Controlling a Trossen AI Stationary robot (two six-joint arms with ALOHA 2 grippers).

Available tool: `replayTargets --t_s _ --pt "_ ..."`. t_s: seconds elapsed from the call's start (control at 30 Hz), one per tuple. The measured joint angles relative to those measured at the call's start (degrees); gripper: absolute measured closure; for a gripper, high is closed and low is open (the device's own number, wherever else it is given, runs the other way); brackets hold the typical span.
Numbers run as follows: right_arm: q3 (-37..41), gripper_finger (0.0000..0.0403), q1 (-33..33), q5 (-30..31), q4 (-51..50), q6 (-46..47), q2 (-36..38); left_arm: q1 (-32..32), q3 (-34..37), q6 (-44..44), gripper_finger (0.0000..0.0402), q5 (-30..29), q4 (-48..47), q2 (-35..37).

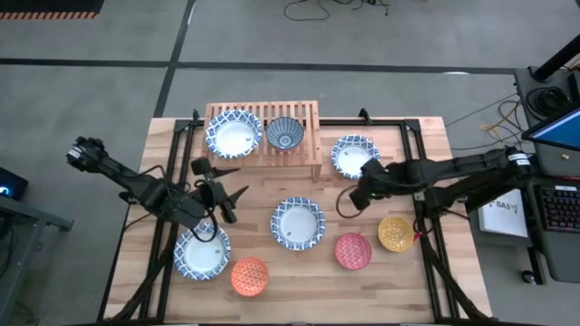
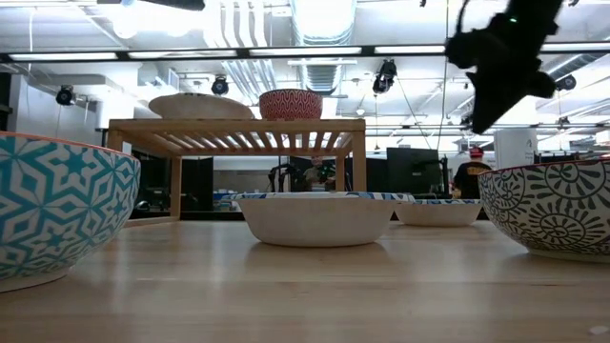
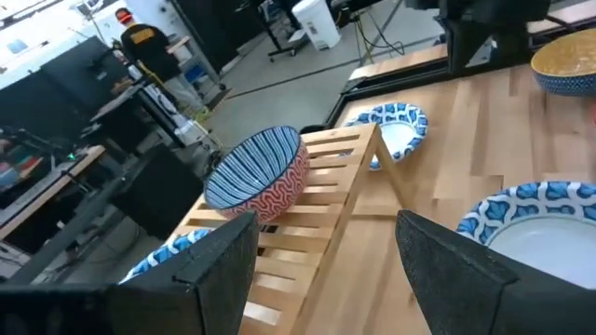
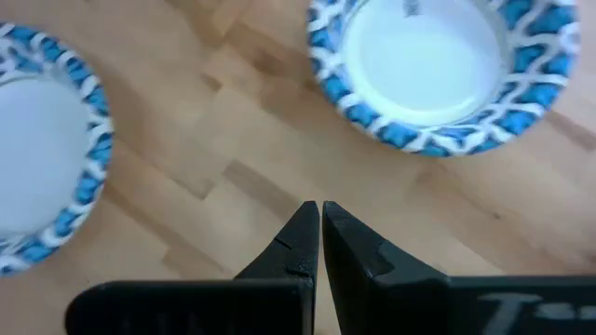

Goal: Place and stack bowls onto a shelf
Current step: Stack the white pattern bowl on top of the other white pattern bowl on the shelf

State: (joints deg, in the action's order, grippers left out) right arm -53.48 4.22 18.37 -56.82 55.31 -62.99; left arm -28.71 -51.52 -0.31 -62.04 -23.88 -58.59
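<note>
Left gripper (image 1: 228,184) fingers are spread wide, holding nothing, hovering between the shelf (image 1: 263,132) and the near-left wide bowl (image 1: 201,253). Right gripper (image 4: 319,219) fingers are pinched together, empty, hanging over bare worktop (image 1: 299,276) between the centre wide bowl (image 1: 296,223) and the far-right wide bowl (image 1: 354,155). Looks like we're sitting between placements: one wide bowl (image 1: 234,134) and the dark blue bowl (image 1: 285,133) are resting on the shelf, six are sitting on the worktop. Next move probably calls for a rim grasp on a wide bowl, then stacking. Shelf's long axis is running left-right along the far edge; all bowls are sitting mouth-up.
</note>
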Motion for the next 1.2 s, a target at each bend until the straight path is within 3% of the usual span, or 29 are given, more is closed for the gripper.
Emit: replayTargets --t_s 0.2,0.47,0.63,0.8,0.97,1.2 --pt "-4.71 0.0394 -6.76 -5.38 0.17 -10.36 -5.36 0.02 4.24 4.95 0.0165 -0.77 0.52 4.64" --pt "-6.14 0.0394 -16.69 -10.15 0.52 -19.20 -11.15 0.04 12.20 5.61 0.0165 -2.63 4.57 16.13" --pt "-4.89 0.0394 -18.90 -10.92 1.19 -25.10 -13.90 0.04 16.76 5.78 0.0168 -4.66 12.24 21.69" --pt "-4.32 0.0387 -18.87 -13.13 3.61 -26.86 -15.41 0.04 16.82 4.55 0.0171 -6.51 12.96 24.08" --pt "-4.32 0.0351 -18.74 -14.54 4.19 -26.86 -15.25 0.04 15.58 2.14 0.0171 -6.47 12.87 24.07" --pt "-4.32 0.0265 -18.74 -14.45 5.30 -26.88 -15.08 0.04 15.69 2.38 0.0171 -6.44 11.96 24.07"
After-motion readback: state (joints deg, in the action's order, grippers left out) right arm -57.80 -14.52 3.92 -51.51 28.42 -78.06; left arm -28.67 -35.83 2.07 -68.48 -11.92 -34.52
